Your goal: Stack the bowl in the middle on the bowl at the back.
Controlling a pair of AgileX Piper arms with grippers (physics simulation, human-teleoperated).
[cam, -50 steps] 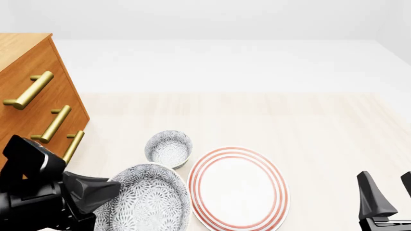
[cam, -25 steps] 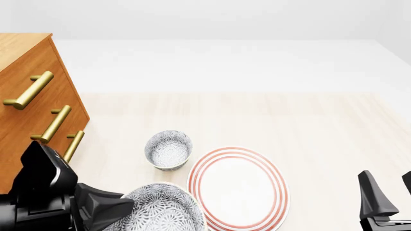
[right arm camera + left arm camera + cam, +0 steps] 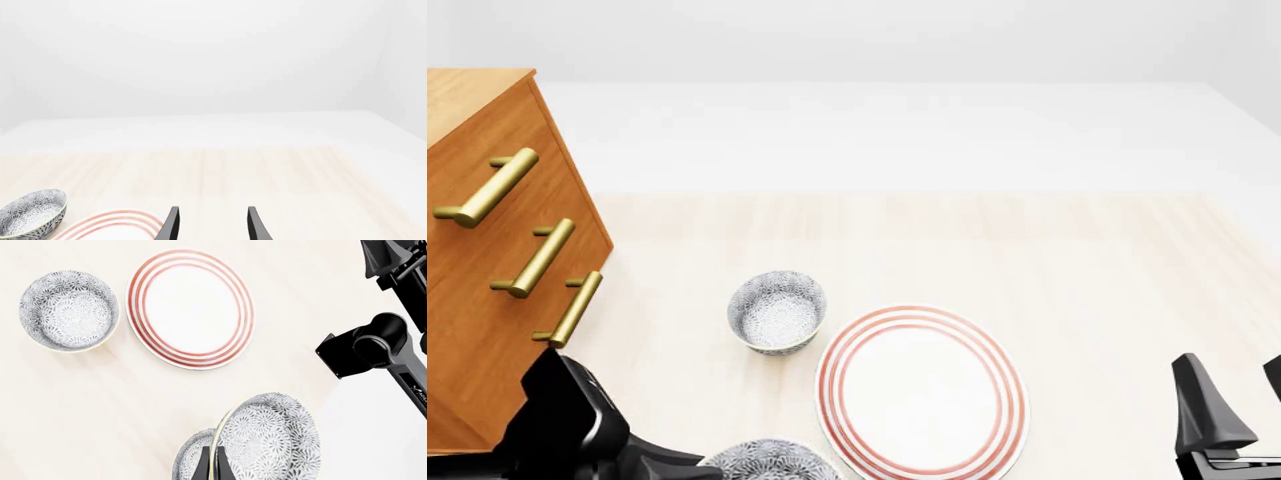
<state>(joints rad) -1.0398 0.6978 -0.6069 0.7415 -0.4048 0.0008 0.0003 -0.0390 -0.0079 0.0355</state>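
Lifted middle bowl (image 3: 267,440) drawn nearer, left fingers (image 3: 212,466) pinching its rim, right fingers (image 3: 209,225) spread.

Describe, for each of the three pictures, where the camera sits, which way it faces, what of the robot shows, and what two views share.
Front view: fixed above and behind the arms, facing forward and down over the table, back bowl, plate and drawers; both arms show at the bottom edge.
Left wrist view: behind the left pincer, high, looking down; its fingers clamp the middle bowl; the right arm crosses.
Right wrist view: behind the right pincer, low, facing across the table; open fingers show.
Shared: all three show the back bowl and plate.
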